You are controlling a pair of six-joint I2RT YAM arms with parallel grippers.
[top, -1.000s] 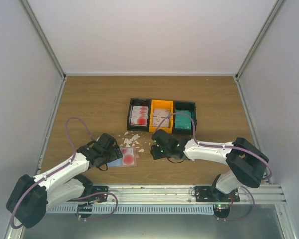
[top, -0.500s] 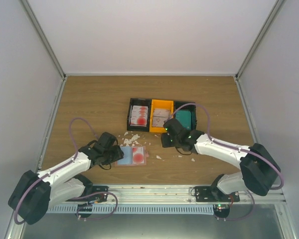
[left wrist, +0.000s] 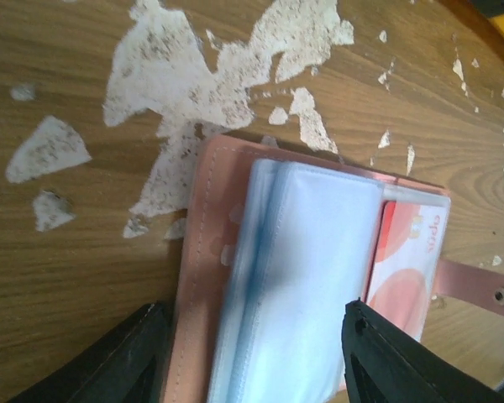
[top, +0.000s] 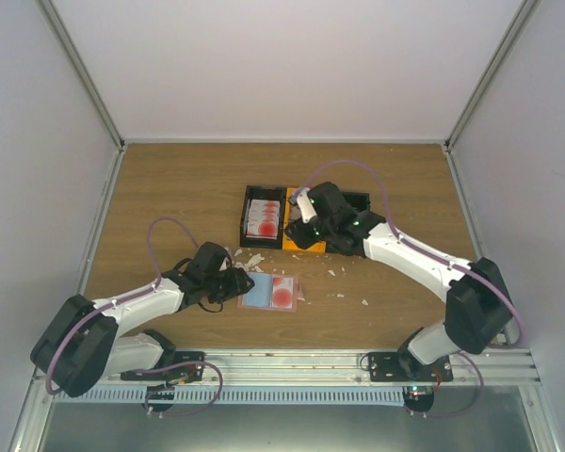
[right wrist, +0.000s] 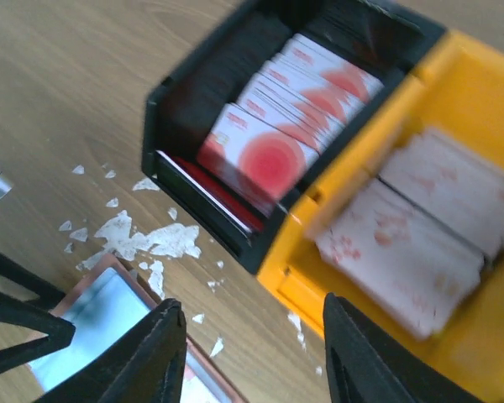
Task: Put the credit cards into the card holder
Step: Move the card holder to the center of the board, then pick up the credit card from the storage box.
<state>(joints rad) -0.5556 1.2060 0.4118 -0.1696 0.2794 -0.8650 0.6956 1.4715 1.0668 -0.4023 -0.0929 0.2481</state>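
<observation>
The card holder (top: 273,293) lies open on the table, salmon-pink, with clear sleeves on its left half and a red-printed card (top: 282,296) on the right. In the left wrist view the card holder (left wrist: 202,252) has its sleeves (left wrist: 311,269) between my left gripper's (left wrist: 252,369) spread fingers. My left gripper (top: 243,282) is open at the holder's left edge. My right gripper (top: 298,239) is open and empty, hovering over the tray's front edge. Credit cards with red circles (right wrist: 273,151) fill the black compartment and pinkish-printed cards (right wrist: 420,243) lie in the orange one.
The black-and-orange tray (top: 244,217) stands behind the holder; my right arm covers most of its right compartment. White scraps (top: 250,259) are scattered between tray and holder, with more to the right (top: 344,295) and in the left wrist view (left wrist: 210,75).
My left gripper has moved right and the card holder has slid right with it. My right gripper has moved from the table beside the holder back and up over the tray.
</observation>
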